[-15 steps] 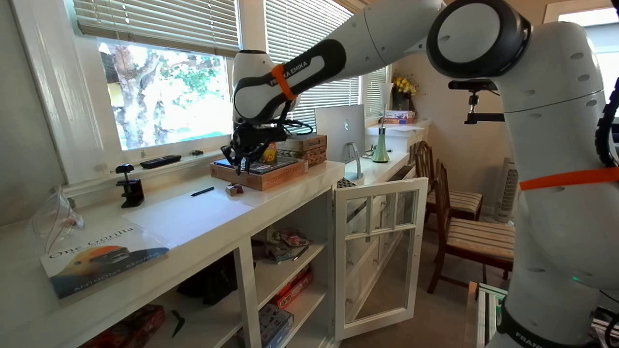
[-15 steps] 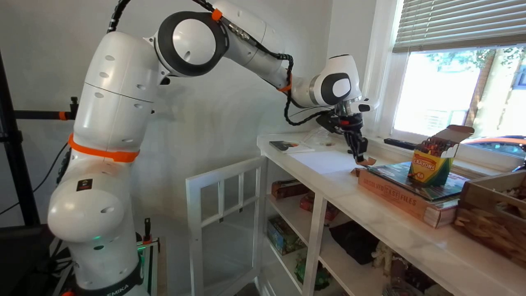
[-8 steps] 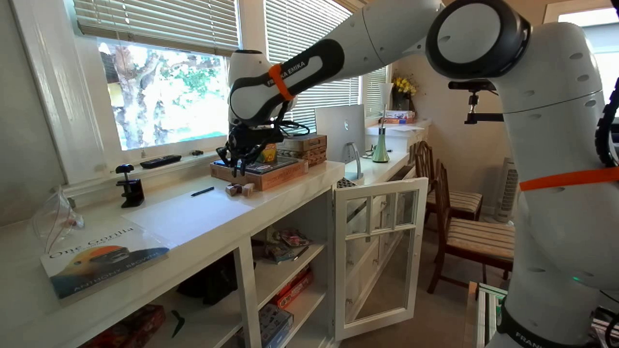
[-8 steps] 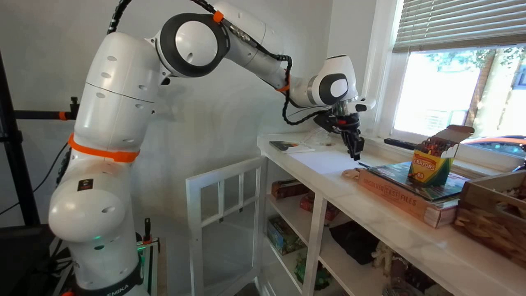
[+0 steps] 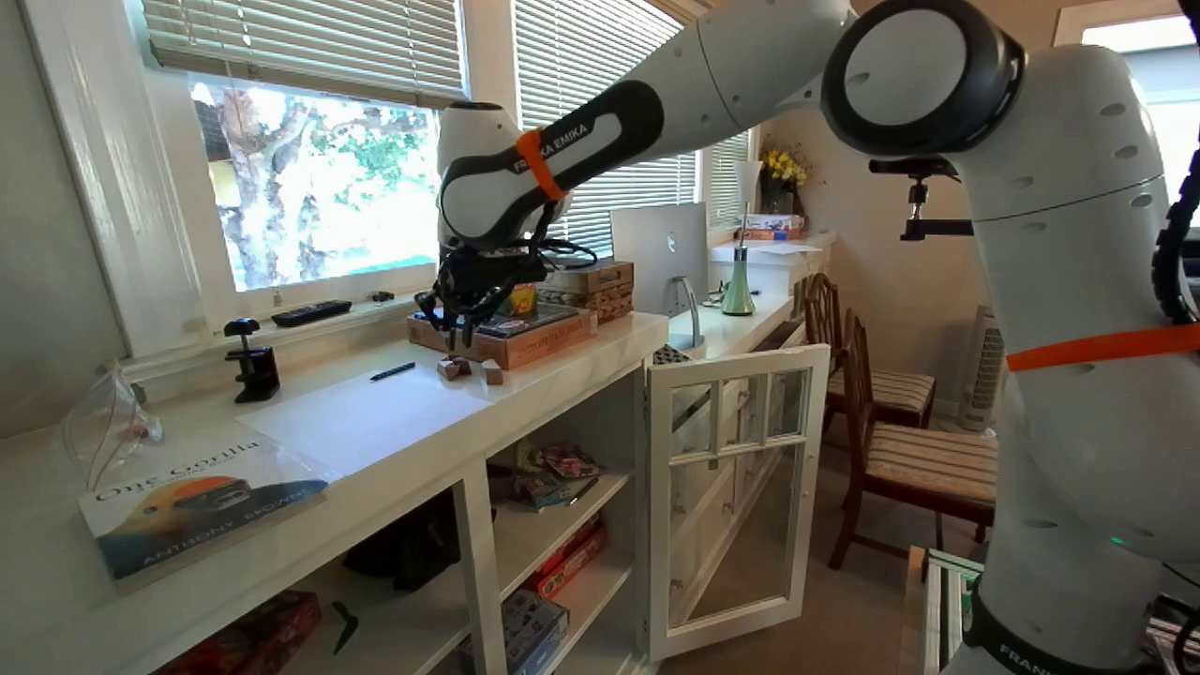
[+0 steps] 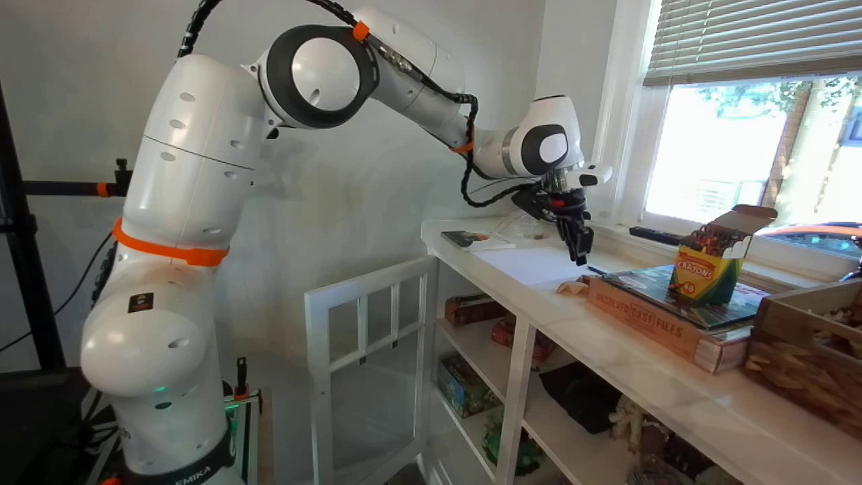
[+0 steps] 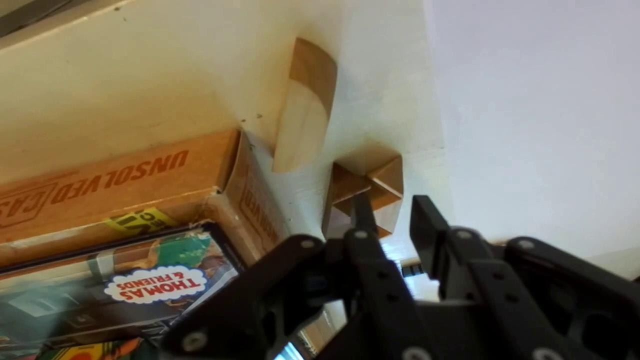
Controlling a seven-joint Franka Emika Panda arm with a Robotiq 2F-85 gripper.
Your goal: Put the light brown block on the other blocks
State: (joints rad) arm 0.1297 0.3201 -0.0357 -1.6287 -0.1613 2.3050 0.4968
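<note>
"Starting with the wrist view, where's the light brown block (image 7: 305, 110)?"

"Upper centre, loose on the counter (image 7: 385, 110), apart from the other blocks (image 7: 377, 195) at mid-frame. The gripper (image 7: 392, 202) stands barely parted, holding nothing."

"Regrasp, then?"

"I'd say so: widen the jaws, straddle its short side, lift, then lower it flat and let go slowly."

"What's changed?"

"In an exterior view, left of centre, a gap has opened between the block (image 5: 492, 373) and the other blocks. Right of centre in an exterior view, the block (image 6: 570, 289) seemed beside the jaws a second ago; now it's below them."
</note>
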